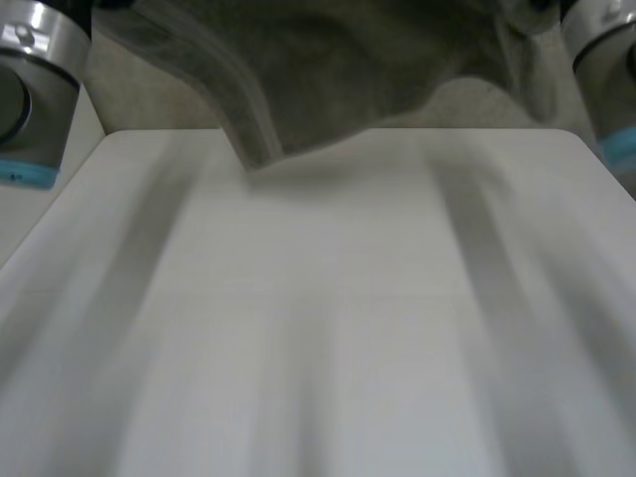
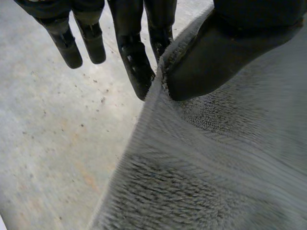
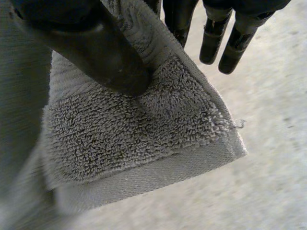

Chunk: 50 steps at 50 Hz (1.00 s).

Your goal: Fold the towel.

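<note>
- Hanging across the far part of the head view, the grey towel (image 1: 348, 70) spreads between the two arms. Its lowest fold dips to the far edge of the white counter (image 1: 318, 328).
- Whether that fold touches the counter cannot be told.
- The left arm (image 1: 30, 89) and the right arm (image 1: 606, 60) stand at either side of the counter, each with a grey joint and a light-blue cap.
- In the left wrist view, the left hand (image 2: 225, 52) pinches the towel (image 2: 216, 163) at one edge. Its thumb presses the terry face down against the fingers (image 2: 136, 67) behind the cloth.
- The two fingers nearest the thumb meet the towel's edge. The other fingers of that hand are straight, apart from the cloth and holding nothing.
- From this pinch the towel falls away from the palm, and a flat woven band runs across the looped pile.
- A speckled concrete wall (image 2: 57, 124) lies beyond the left hand's fingers.
- In the right wrist view, the right hand (image 3: 91, 43) is clamped on a corner of the towel (image 3: 134, 124), with its thumb flat on the pile just short of the hemmed band.
- Its fingers (image 3: 211, 38) reach down behind the cloth. The ones nearest the thumb are hidden by the towel, and the outer ones are straight and clear of it.
- The held corner juts past the thumb, and a loose thread shows at its tip.
- Pale wall (image 3: 273, 96) lies beyond that corner.
</note>
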Each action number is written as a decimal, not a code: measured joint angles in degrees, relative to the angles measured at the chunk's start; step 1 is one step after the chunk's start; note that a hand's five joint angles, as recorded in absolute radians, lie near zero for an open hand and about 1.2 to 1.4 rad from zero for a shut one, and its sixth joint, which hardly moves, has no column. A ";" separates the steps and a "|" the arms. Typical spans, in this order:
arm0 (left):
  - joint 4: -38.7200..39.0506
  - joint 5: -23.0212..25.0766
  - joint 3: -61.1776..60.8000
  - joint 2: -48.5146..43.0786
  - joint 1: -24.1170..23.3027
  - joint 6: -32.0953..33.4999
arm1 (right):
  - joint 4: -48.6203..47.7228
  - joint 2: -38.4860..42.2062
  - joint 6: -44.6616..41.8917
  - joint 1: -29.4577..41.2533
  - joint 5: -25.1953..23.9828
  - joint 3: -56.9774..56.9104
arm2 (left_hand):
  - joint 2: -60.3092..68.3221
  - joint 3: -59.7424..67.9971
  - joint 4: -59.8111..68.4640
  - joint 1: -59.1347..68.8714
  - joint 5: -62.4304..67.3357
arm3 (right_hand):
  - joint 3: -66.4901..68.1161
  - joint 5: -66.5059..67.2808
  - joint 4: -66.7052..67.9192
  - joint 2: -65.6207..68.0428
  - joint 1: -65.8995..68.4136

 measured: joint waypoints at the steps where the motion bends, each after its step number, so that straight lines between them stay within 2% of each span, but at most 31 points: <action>1: 0.92 0.42 -2.27 0.37 0.21 -0.16 | -0.69 -0.77 0.00 -0.28 -0.91 3.52 | 0.00 0.00 0.00 0.00 0.00 | 0.00 0.00 0.00 0.00 0.00; 7: 2.73 3.08 -15.80 1.93 0.96 2.15 | -3.13 -5.92 -2.38 -1.28 -5.17 20.83 | 0.00 0.00 0.00 0.00 0.00 | 0.00 0.00 0.00 0.00 0.00; 11: 3.28 5.58 -27.42 3.19 1.69 7.27 | -4.76 -9.35 -6.51 -2.26 -8.13 34.00 | 0.00 0.00 0.00 0.00 0.00 | 0.00 0.00 0.00 0.00 0.01; 19: 4.58 10.53 -43.35 3.39 2.62 15.53 | -4.75 -7.80 -12.65 -5.57 -9.52 50.10 | 0.01 0.00 0.00 -0.03 0.00 | 0.00 0.00 0.00 0.00 0.01; 26: 4.09 11.71 -48.88 3.58 2.36 17.07 | -2.79 -6.99 -12.77 -8.32 -9.19 56.32 | 0.01 0.00 0.00 -0.03 0.00 | 0.00 0.00 0.00 0.00 0.01; 36: 3.31 10.80 -50.84 5.64 4.52 16.94 | -0.20 -14.33 -5.29 -9.04 -9.13 60.17 | 0.01 0.00 0.00 -0.04 0.00 | 0.00 -0.49 0.00 0.01 -0.14; 39: 3.32 10.43 -50.75 5.58 5.44 16.91 | 0.05 -15.27 -3.41 -9.09 -9.10 60.31 | -0.33 0.00 0.00 -0.04 -0.27 | 0.00 -11.66 0.00 -9.43 -10.05; 40: 3.34 10.13 -50.65 5.46 5.73 16.90 | 0.19 -15.47 -2.82 -9.08 -9.11 60.30 | -1.03 0.00 0.00 -0.16 -0.65 | 0.00 -19.88 0.00 -17.29 -18.21; 41: 3.34 9.96 -50.60 5.37 5.82 16.90 | 0.30 -15.52 -2.54 -9.08 -9.12 60.29 | -5.27 0.00 0.00 -3.64 -4.30 | 0.00 -23.35 0.00 -20.35 -21.61; 42: 3.33 9.49 -50.49 5.10 5.91 16.89 | 0.55 -15.60 -2.13 -9.08 -9.14 60.26 | -14.62 0.00 0.00 -12.00 -14.51 | 0.00 -28.72 0.00 -24.34 -26.20; 44: 3.33 8.68 -50.28 4.57 5.85 16.89 | 1.15 -15.65 -1.61 -9.07 -9.23 60.18 | -25.75 0.00 0.00 -22.79 -24.99 | 0.00 -32.07 0.00 -26.42 -29.33; 50: 3.31 5.91 -49.87 2.82 5.05 16.90 | 3.14 -15.49 -0.15 -9.11 -10.00 59.93 | -33.29 0.00 0.00 -31.28 -35.08 | 0.00 -32.55 0.00 -26.42 -29.51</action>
